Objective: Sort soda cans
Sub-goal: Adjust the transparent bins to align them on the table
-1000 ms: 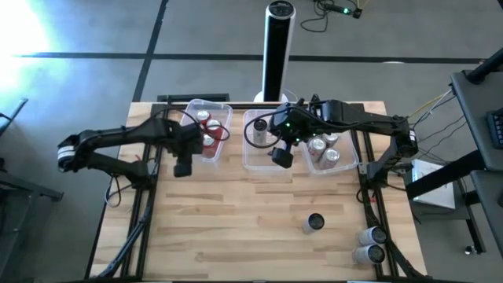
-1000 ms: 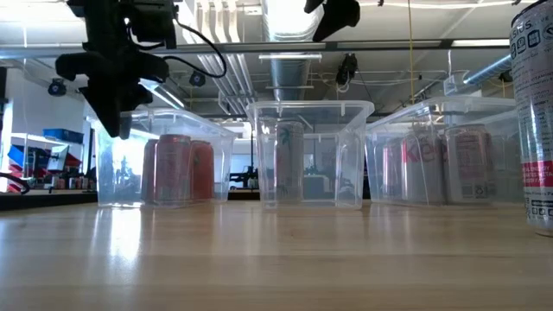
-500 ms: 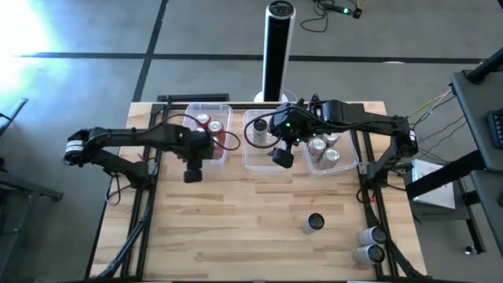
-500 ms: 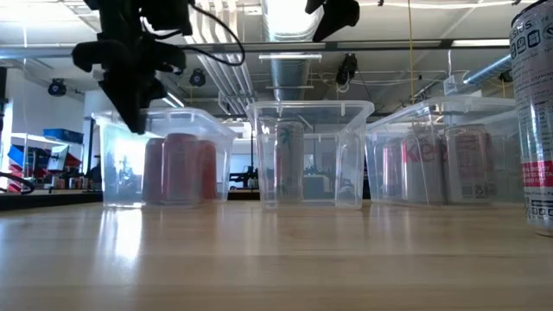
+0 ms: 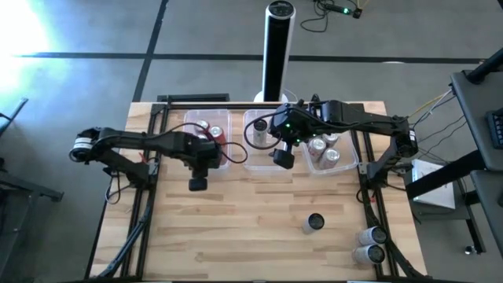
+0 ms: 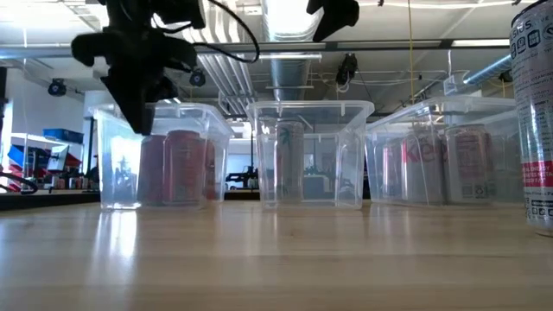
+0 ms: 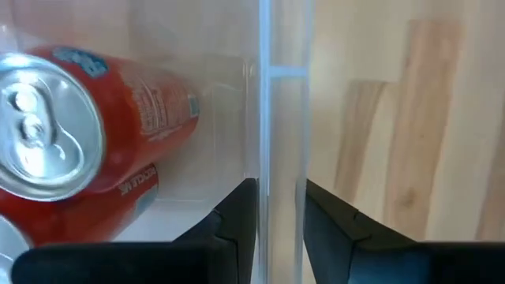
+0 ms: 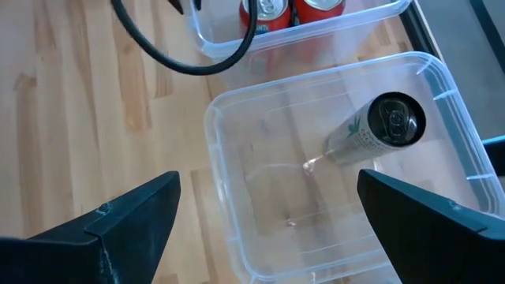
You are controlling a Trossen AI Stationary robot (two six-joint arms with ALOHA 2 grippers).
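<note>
Clear plastic formed the wall of the left tub (image 5: 206, 128), and the left gripper (image 7: 278, 217) stood astride that wall on the tub's near side, left of the middle, one finger (image 7: 237, 213) inside the tub and the other outside over the wooden table (image 5: 236, 228); the jaws were parted only narrowly, closed about the wall itself. Beyond that gripper stood the red soda cans (image 7: 75, 138) (silver tops upward), well clear of the held wall. From the low view the same red cans (image 6: 177, 168) showed through the tub's side, directly below and behind the left arm.

Held above the middle tub (image 8: 331, 158), the right gripper (image 8: 264, 217) had its fingers spread wide and grasped nothing. Beneath and ahead of it, a single black-and-silver can (image 8: 379, 130) stood in the far part of that tub, well apart from both fingers. To the right gripper's outer side, the right tub (image 5: 330, 153) held several silver-grey cans (image 5: 321, 148).

Three cans lay outside the tubs: a black can (image 5: 314, 223) upright on the table, nearer the front edge than the right gripper, and two silver cans (image 5: 369, 244) standing upright at the table's front-right corner.
</note>
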